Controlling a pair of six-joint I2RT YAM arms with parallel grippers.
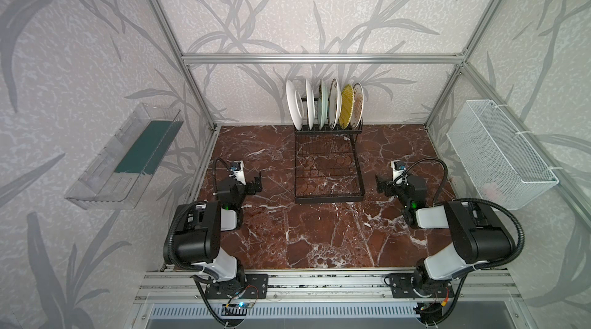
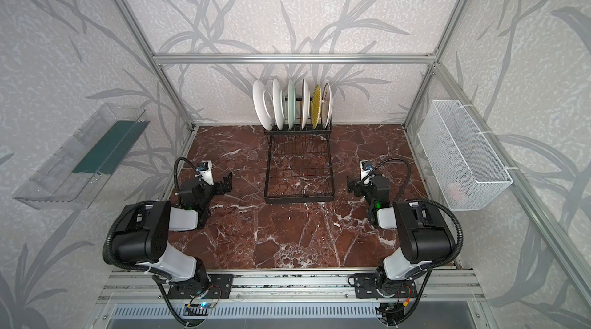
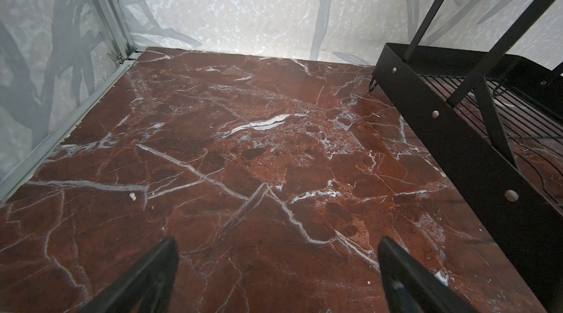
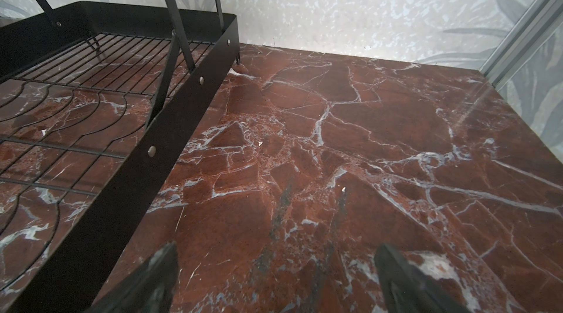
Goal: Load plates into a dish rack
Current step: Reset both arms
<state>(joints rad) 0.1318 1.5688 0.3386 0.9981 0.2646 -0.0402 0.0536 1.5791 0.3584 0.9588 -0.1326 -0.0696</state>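
Observation:
Several plates stand upright in the slotted back section of the black wire dish rack (image 1: pixel 329 197) (image 2: pixel 299 199), among them a white plate (image 1: pixel 293 106), a pale mint plate (image 1: pixel 324 103) and a yellow striped plate (image 1: pixel 347 106) (image 2: pixel 316 105). The rack's flat grid base holds nothing. My left gripper (image 1: pixel 257 181) (image 3: pixel 277 244) hovers low left of the rack (image 3: pixel 457 131), open and holding nothing. My right gripper (image 1: pixel 379 183) (image 4: pixel 275 249) is in the mirrored spot right of the rack (image 4: pixel 170 131), also open with nothing in it. No plate shows in either wrist view.
The red-brown marble tabletop (image 1: pixel 319 237) spreads in front of the rack. A clear plastic tray (image 1: pixel 124 157) hangs on the left wall and a white mesh basket (image 1: pixel 499 154) on the right wall. Aluminium frame posts edge the table.

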